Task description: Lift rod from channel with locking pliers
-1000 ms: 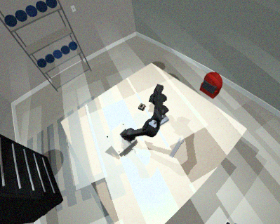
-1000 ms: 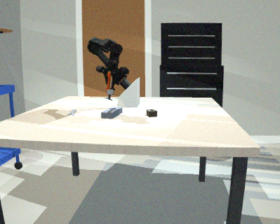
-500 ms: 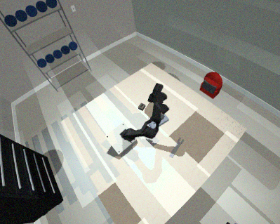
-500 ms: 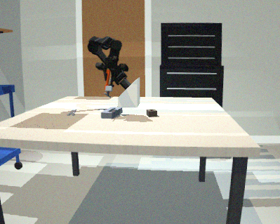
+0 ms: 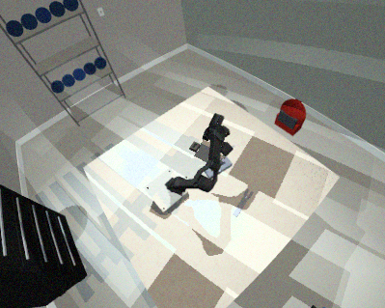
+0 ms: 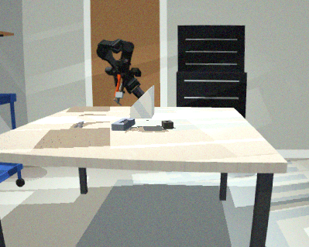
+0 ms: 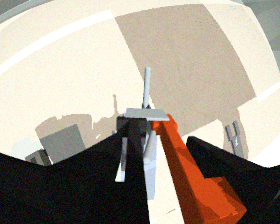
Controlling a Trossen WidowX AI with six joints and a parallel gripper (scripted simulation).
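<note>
Gripper (image 5: 219, 133) (image 6: 121, 79) (image 7: 155, 141) clenched on the pliers (image 6: 118, 84) (image 7: 182, 162); rod (image 6: 118, 101) (image 7: 147, 87) looks to be in their jaws, tilted, above & beyond the channel block (image 5: 224, 165) (image 6: 122, 125). Poss. drop if lock isn't fully clicked; handles twisting in fingers cd swing it. Lock state: can't tell.

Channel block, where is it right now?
In the exterior view, the channel block sits on the table, left of the small dark box.
</note>
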